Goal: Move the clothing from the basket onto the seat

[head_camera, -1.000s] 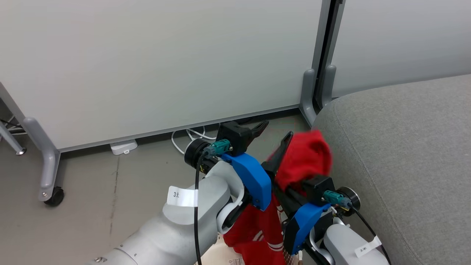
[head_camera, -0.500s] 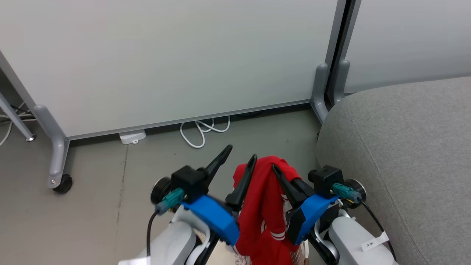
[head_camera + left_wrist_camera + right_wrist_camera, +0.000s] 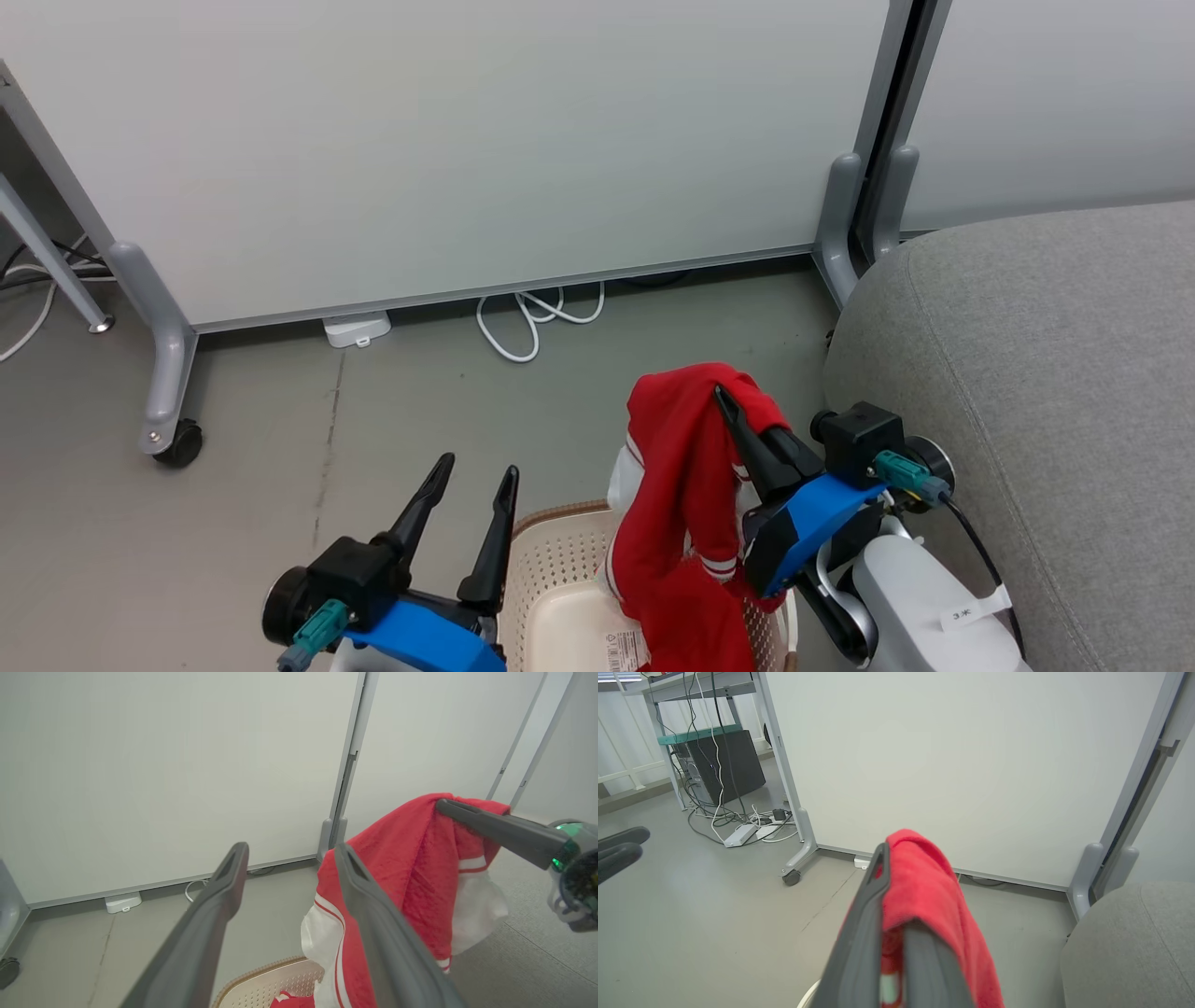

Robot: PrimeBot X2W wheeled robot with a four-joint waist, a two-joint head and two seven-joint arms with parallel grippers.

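A red garment with white striped trim, the clothing (image 3: pixel 686 485), hangs from my right gripper (image 3: pixel 724 397), which is shut on its top fold above the basket (image 3: pixel 546 569). The cloth drapes down into the cream perforated basket with its brown rim. In the right wrist view the clothing (image 3: pixel 924 882) lies over the shut right gripper (image 3: pixel 885 854). My left gripper (image 3: pixel 474 471) stands open and empty to the left of the basket. Through the left wrist view, the left gripper (image 3: pixel 289 851) is spread wide, with the clothing (image 3: pixel 411 858) to its right. The grey seat (image 3: pixel 1036 392) lies at the right.
A white partition panel (image 3: pixel 448 140) on grey wheeled legs (image 3: pixel 168 373) stands behind, with a white cable (image 3: pixel 532 322) and a small white box (image 3: pixel 357 329) at its foot. In the right wrist view, a desk with a dark computer case (image 3: pixel 724 765) and cables sits at far left.
My left arm has dropped away to the lower left, its open fingers off the cloth. The right gripper stays shut on the garment, which now hangs longer. The camera has shifted, showing the basket.
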